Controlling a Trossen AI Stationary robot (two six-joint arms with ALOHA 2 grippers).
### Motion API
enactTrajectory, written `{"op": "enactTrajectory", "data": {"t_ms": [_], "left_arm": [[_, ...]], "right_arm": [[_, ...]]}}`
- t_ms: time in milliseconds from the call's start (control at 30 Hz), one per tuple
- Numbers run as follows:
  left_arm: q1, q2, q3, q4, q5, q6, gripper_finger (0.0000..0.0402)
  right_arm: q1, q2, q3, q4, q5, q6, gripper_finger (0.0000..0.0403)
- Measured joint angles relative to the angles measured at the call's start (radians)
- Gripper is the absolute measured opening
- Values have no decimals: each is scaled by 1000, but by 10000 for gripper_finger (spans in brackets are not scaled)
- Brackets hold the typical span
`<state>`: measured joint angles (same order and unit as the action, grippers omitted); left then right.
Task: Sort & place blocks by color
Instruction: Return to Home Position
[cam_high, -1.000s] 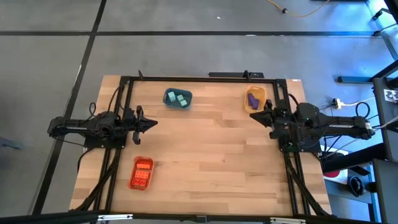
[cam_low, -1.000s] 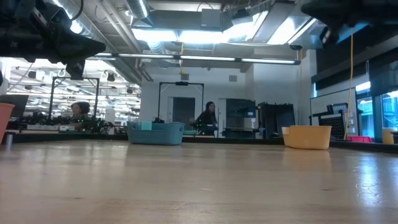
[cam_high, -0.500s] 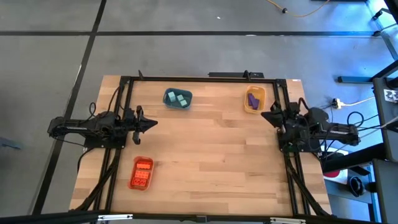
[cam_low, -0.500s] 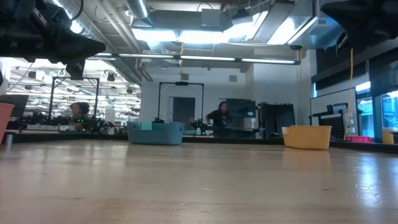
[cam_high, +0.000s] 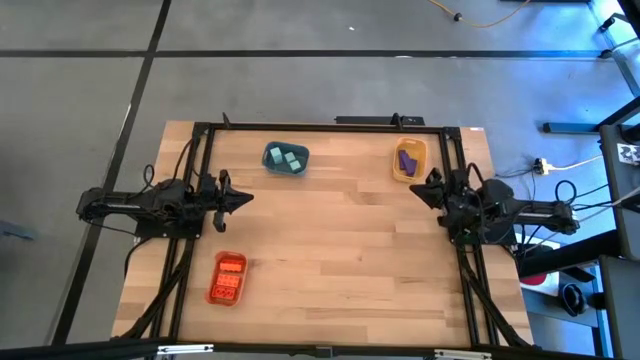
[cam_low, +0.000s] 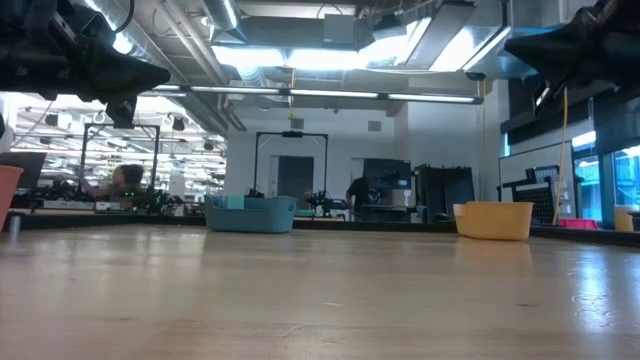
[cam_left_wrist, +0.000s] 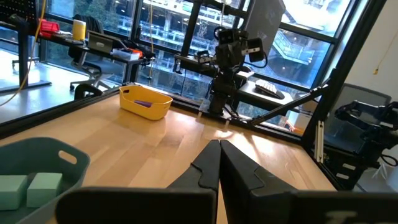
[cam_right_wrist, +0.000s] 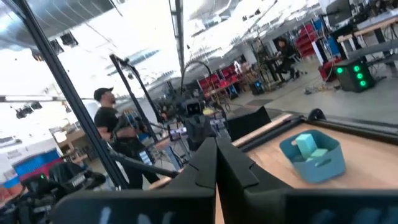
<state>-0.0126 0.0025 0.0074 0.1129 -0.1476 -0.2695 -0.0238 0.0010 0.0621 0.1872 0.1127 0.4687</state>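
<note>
No legible text, labels, brands or numbers in any view. Trays, blocks, arms, worktop: unmarked as far as visible. Background room signage too small or blurred to read.

My wooden table carries three trays. A blue tray sits upper left of centre, a yellow tray upper right, an orange tray lower left.
</note>
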Motion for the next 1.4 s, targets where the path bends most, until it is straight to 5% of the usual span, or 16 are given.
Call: {"op": "enactTrajectory", "data": {"t_ms": [233,667,933,1400], "left_arm": [[0,0,0,0,0,0,0],[0,0,0,0,0,0,0],[0,0,0,0,0,0,0],[0,0,0,0,0,0,0]], "right_arm": [[2,2,-55,52,21,-4,0],[2,5,-55,-149,-15,-148,0],[2,5,-55,-151,-53,-419,7],[2,5,-55,-152,-54,-422,16]]}}
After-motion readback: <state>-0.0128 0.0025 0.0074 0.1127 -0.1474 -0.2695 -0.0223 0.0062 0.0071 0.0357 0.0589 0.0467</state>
